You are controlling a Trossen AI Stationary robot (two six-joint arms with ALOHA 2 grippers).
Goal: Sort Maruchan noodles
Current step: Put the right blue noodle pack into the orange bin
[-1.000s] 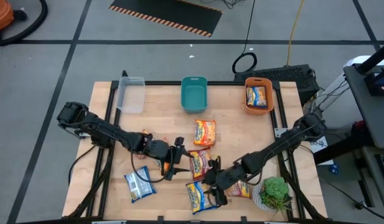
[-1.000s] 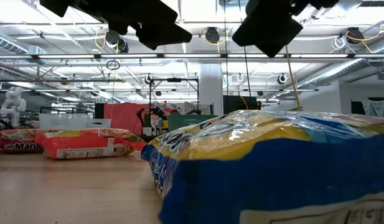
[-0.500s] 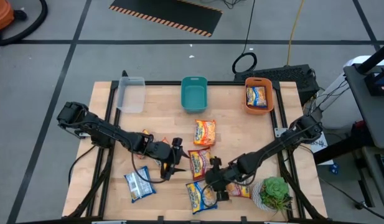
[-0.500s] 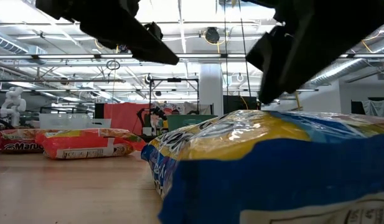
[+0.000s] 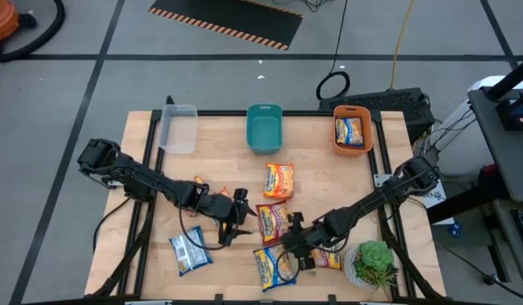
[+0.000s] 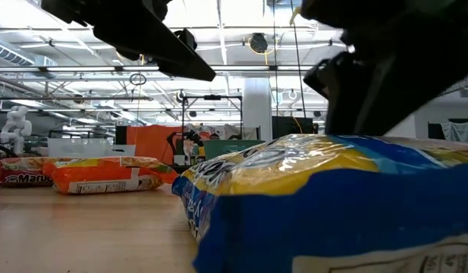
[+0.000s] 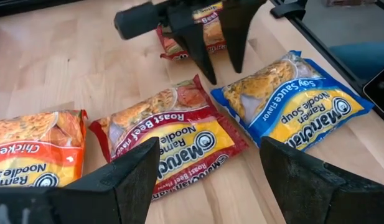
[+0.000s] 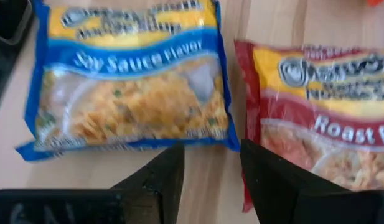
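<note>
Several Maruchan noodles packets lie flat on the wooden table [image 5: 219, 161]. A blue soy sauce packet [image 8: 132, 81] and a red roast beef packet [image 7: 173, 140] lie side by side. An orange chicken packet [image 7: 30, 149] lies beside the red one. My right gripper [image 8: 213, 180] is open and slants down over the soy sauce packet's corner, next to the roast beef packet. The left wrist view shows its fingers [image 7: 201, 56] just above the gap between the two packets. My left gripper [image 7: 210, 180] is open, above the table left of the roast beef packet [image 5: 272, 222].
A clear bin [image 5: 178, 129], a teal bin [image 5: 264, 127] and an orange bin [image 5: 353, 146] holding one packet stand along the far edge. A blue-white packet [image 5: 189, 251] lies near left. A green potted plant [image 5: 375, 261] stands at the near right corner, beside my right arm.
My right gripper has come down toward the soy sauce packet and tipped more steeply downward. My left gripper has tipped a little downward. No packet has moved.
</note>
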